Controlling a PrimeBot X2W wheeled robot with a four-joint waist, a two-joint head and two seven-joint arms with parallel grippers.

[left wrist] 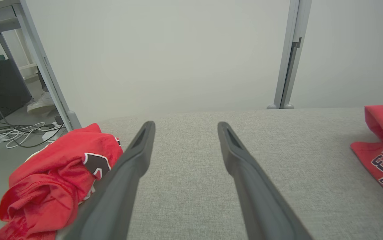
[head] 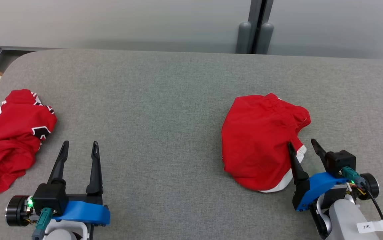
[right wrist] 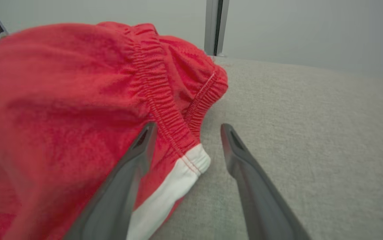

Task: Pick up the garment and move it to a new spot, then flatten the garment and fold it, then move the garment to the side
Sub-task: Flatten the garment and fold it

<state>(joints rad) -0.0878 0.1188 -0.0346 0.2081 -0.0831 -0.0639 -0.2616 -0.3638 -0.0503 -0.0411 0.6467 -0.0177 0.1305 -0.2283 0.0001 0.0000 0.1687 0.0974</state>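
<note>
Holding the left gripper (head: 80, 144) low over bare grey table (head: 161, 116), with fingers spread wide and pinching nothing. Noting a crumpled red jersey (head: 11, 133) just beside its outer finger, at the table's left edge.

Holding the right gripper (head: 301, 142) at the near right corner of the red shorts (head: 258, 140), likewise with fingers spread wide and closing on nothing. Straddling the white-trimmed hem corner (right wrist: 174, 186): placing the inner finger (right wrist: 121, 186) over red cloth and the outer finger (right wrist: 254, 186) over bare table. Not permitting a call on contact between inner finger and cloth.

Finding the shorts bunched in a mound right of table centre, well apart from the jersey, with the elastic waistband (right wrist: 158, 96) lying toward the far right.
</note>
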